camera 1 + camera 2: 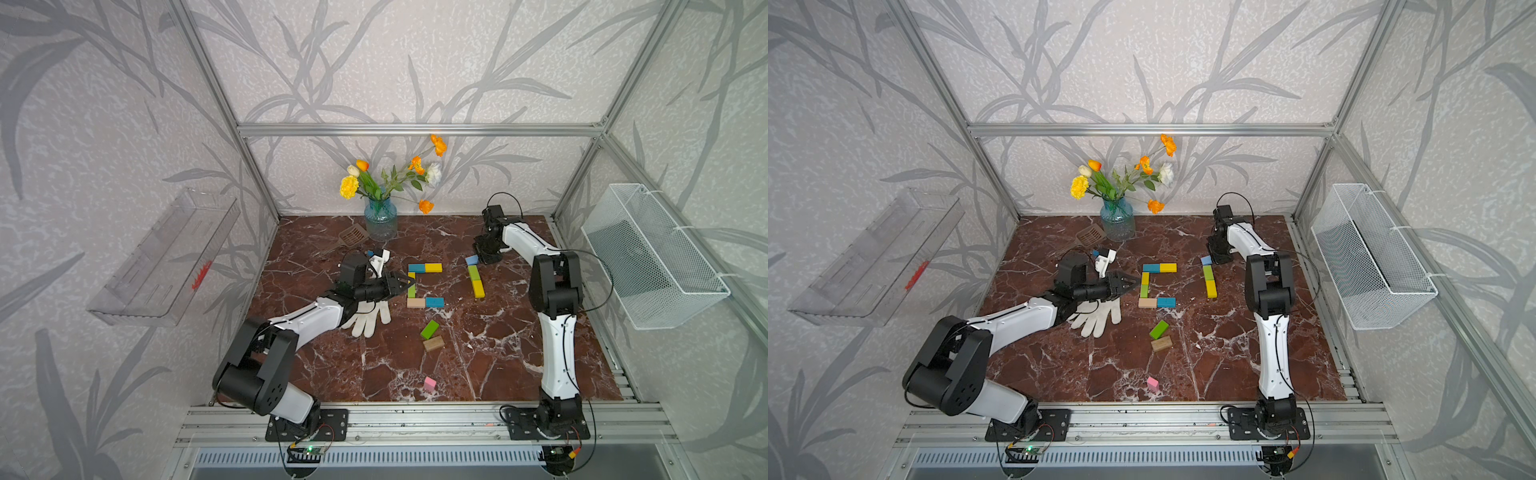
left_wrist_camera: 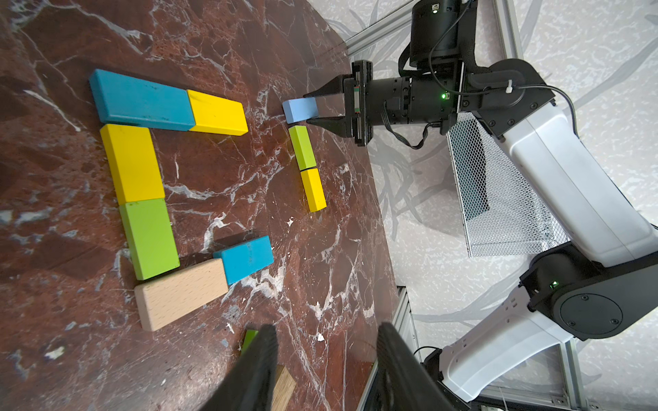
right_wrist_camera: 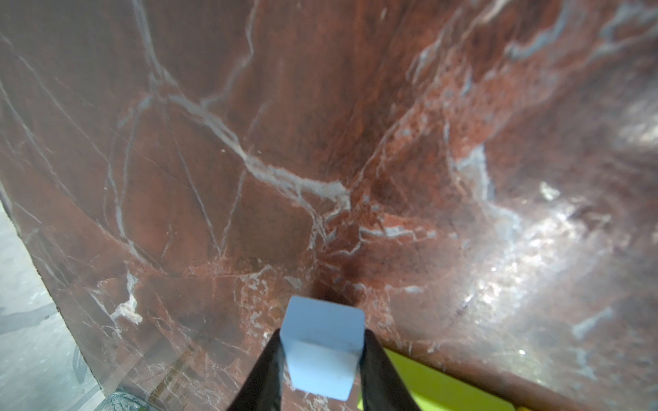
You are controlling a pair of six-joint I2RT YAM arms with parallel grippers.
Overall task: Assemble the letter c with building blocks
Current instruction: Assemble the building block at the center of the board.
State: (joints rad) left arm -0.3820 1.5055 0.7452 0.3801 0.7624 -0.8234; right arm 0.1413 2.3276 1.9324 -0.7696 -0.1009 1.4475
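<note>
Six building blocks form a squared C (image 1: 412,291) mid-table: blue (image 2: 140,100) and yellow (image 2: 217,112) on the far arm, yellow (image 2: 133,163) and green (image 2: 149,238) down the spine, plain wood (image 2: 181,293) and blue (image 2: 245,259) on the near arm. To its right, a green block (image 1: 473,273) and a yellow one (image 1: 478,288) lie end to end. My right gripper (image 3: 322,338) is shut on a light blue block (image 3: 324,320) at the far end of that row, low on the table. My left gripper (image 2: 325,359) hovers open and empty beside the C's spine.
A white glove (image 1: 370,318) lies under my left arm. Loose green (image 1: 429,329), wood (image 1: 433,343) and pink (image 1: 429,384) blocks lie nearer the front. A brown spatula (image 1: 353,235) and flower vase (image 1: 380,220) stand at the back. A wire basket (image 1: 656,257) hangs right.
</note>
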